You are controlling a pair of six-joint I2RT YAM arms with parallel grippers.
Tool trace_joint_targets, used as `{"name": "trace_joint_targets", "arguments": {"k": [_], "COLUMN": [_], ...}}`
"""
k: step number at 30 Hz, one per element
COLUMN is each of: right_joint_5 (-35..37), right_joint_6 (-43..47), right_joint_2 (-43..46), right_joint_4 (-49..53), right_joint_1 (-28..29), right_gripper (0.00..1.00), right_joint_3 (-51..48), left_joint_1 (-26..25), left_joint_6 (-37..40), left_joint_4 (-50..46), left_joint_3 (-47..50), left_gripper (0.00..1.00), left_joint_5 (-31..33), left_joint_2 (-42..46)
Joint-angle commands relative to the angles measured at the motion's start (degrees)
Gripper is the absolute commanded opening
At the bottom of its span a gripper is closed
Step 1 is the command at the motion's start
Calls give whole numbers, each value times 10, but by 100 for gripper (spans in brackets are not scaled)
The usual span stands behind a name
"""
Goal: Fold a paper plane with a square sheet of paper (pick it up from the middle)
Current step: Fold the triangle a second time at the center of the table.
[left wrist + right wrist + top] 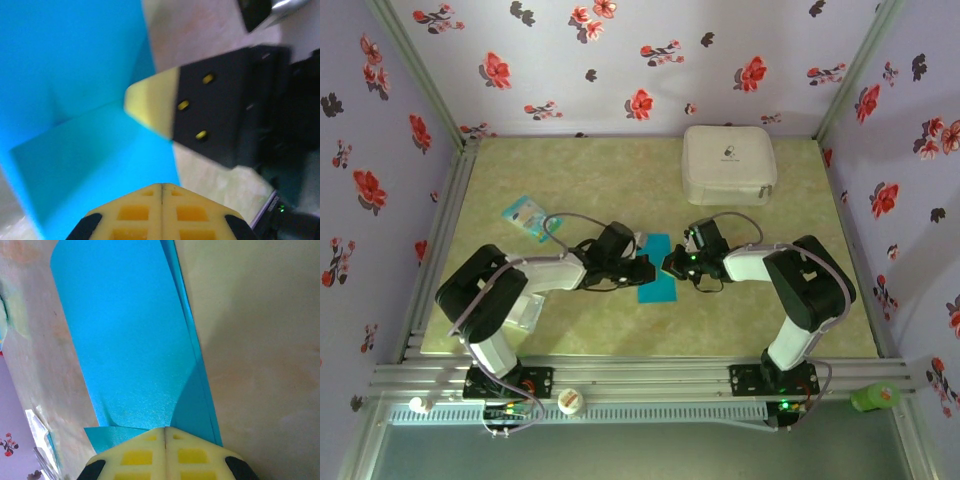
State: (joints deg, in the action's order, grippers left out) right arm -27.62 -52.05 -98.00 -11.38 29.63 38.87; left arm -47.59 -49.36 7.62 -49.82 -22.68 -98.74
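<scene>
The square sheet of paper (657, 291) lay flat near the middle of the bench (580, 180), well short of the white case (728, 165), and already carried at least one fold. From above it read as a narrow teal strip whose long axis ran from the near side toward the far side, across the line joining the two arms. The left end effector (642, 268) reached in from the left and the right end effector (672, 265) from the right. They met over the strip's middle, so only its far and near ends showed on either side of them. Neither arm was clearly nearer, since both tips were over the paper itself. In the left wrist view that arm's fingers were pressed together with no paper in the seam, and the sheet (75, 75) spread ahead and to the left, a folded flap lying over its lower part. The other arm's pale fingertip (150, 107) rested at the corner where the flap met the sheet's right edge. In the right wrist view the fingers were likewise pressed tight with nothing visibly pinched. The strip (125, 340) stretched away from them, a doubled edge running down its right side and a small turned corner just at the tips. It looked as though only the right tip was pressing the paper down, not gripping it. Any coming crease would therefore probably depend on holding the strip where the tips met.
</scene>
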Motion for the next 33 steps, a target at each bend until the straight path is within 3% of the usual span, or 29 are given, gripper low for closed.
{"name": "trace_joint_targets", "arguments": {"k": [1, 13, 33], "right_joint_5": [50, 51, 58], "right_joint_6": [10, 9, 13], "right_joint_2": [-11, -15, -14], "right_joint_4": [59, 55, 67], "right_joint_1": [-1, -1, -1], "right_gripper": [0, 0, 0], "right_joint_3": [-17, -23, -22], "left_joint_1": [-10, -15, -26], "left_joint_6": [15, -6, -35], "left_joint_4": [-35, -39, -19], "left_joint_3": [-34, 2, 136], "left_gripper": [0, 0, 0], "left_joint_5": [-9, 9, 21], "left_joint_2": [-37, -68, 36]}}
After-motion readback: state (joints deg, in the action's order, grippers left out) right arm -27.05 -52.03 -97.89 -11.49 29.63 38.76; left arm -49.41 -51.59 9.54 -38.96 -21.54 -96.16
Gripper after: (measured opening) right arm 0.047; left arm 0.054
